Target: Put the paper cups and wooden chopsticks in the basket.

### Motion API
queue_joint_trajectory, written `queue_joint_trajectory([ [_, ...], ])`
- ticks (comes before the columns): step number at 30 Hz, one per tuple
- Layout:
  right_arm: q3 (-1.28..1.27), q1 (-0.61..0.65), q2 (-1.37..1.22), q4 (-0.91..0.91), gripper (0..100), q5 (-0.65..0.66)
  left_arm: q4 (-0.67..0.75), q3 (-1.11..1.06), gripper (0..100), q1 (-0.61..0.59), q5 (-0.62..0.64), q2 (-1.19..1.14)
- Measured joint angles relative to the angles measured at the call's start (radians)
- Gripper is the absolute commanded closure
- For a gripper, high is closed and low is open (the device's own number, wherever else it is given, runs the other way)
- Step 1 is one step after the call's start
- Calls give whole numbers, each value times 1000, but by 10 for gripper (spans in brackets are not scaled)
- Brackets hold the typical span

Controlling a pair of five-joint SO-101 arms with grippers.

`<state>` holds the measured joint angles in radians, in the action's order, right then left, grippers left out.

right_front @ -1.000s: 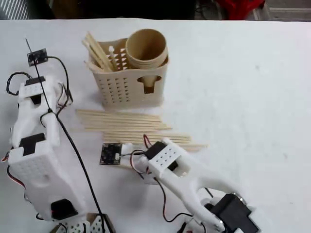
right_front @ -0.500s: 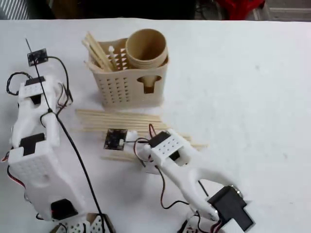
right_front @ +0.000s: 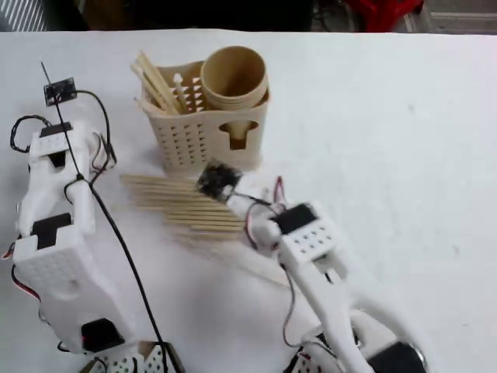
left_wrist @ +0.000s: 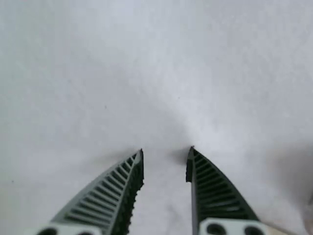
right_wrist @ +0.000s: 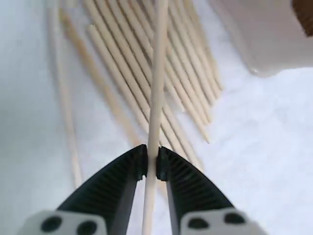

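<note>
Since a second ago the right arm has swung from the near side of the pile toward the basket [right_front: 203, 144]. Its right gripper [right_wrist: 150, 164] is pinched tight on one chopstick [right_wrist: 157, 88], which pokes straight out ahead of it, over the loose chopsticks [right_wrist: 128, 83] lying just in front. I think it takes one to drop beside the paper cups [right_front: 234, 74] (already inside). The left gripper [left_wrist: 165, 159] waits spread apart over the bare table [left_wrist: 146, 58].

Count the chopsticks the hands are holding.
1: the right hand pinches a single chopstick crossing above the loose pile on the table. The left hand is open, holding nothing.
</note>
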<state>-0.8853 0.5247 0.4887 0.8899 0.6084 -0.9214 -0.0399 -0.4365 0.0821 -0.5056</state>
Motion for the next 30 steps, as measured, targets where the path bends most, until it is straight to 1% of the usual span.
queue_joint_trajectory([
  [4, -41, -5, 126, 0, 982, -52, 0, 0, 842, 0, 0, 0],
  [8, -18, -6, 226, 6, 982, -112, 0, 0, 842, 0, 0, 0],
  [12, 146, 2, 287, 6, 982, -206, 0, 0, 842, 0, 0, 0],
  [15, 328, 52, 281, 5, 982, -269, 0, 0, 842, 0, 0, 0],
  [17, 457, 87, 242, -40, 982, -298, 0, 0, 842, 0, 0, 0],
  [20, 621, 124, 137, -155, 981, -334, 0, 0, 842, 0, 0, 0],
  [25, 793, 140, -97, -356, 981, -348, 0, 0, 842, 0, 0, 0],
  [30, 896, 147, -256, -404, 981, -348, 0, 0, 842, 0, 0, 0],
])
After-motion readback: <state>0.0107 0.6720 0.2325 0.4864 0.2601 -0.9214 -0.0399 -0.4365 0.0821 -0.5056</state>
